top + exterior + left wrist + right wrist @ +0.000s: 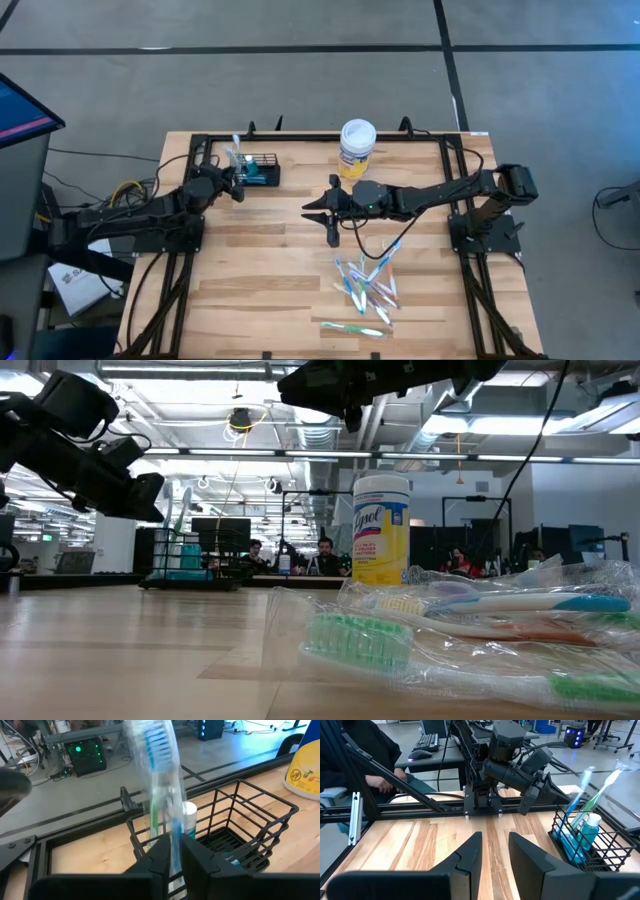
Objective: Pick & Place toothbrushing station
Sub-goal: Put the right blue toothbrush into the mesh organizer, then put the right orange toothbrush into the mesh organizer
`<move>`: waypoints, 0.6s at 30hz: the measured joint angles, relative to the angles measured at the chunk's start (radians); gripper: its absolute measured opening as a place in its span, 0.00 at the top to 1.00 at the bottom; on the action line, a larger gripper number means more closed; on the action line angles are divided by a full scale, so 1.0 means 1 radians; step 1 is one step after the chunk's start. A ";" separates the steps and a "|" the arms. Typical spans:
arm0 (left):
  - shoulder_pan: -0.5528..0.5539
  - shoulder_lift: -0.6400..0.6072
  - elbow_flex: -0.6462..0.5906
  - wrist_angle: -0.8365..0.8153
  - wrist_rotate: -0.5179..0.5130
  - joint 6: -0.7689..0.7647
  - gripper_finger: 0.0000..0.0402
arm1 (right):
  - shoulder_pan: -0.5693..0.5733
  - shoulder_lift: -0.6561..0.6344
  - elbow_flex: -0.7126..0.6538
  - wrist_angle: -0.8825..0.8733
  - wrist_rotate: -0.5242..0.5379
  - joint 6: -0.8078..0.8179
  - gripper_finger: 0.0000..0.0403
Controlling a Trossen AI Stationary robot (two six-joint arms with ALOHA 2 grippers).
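In the low view, nearest the camera, a heap of wrapped toothbrushes [480, 630] lay on the wooden table [250, 290], their clear sleeves crinkled over green and white bristles. Behind the heap stood a round yellow-labelled wipes tub [381, 528] with a white lid.

Taking that tub as the mark in the high view: the heap of toothbrushes [366, 290] lay on the near side of it, well apart. Between the tub [357, 147] and the heap, just in front of the tub, hung the right gripper [322, 208], above the boards. Its own wrist view showed the two dark fingers [470, 852] standing apart with bare table in the gap and nothing between them.

To the left of the tub, near the table's far edge, sat the black wire basket [261, 170], the toothbrushing station. It already held a blue bottle [590, 831] and upright toothbrushes, seen from the right wrist view, where the basket [600, 852] rested flat on the wood.

The left gripper [236, 180] was at the basket's left side. In its wrist view the fingers [197, 852] sat close on either side of a wrapped toothbrush [159, 765], which stood upright with its blue-and-white head above the basket [240, 832]. Whether they truly clamped it I could not tell.

Beyond the table, people sat at desks in the room.
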 joint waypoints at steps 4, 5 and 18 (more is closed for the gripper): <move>0.000 0.000 0.000 0.000 -0.013 0.001 0.82 | 0.000 0.000 0.000 -0.007 0.000 0.000 0.78; 0.000 -0.001 0.000 0.000 -0.025 0.001 0.80 | 0.000 0.000 0.000 -0.011 0.000 0.000 0.78; -0.002 -0.001 0.031 -0.002 0.106 0.039 0.70 | 0.001 0.000 0.000 -0.145 -0.003 0.032 0.78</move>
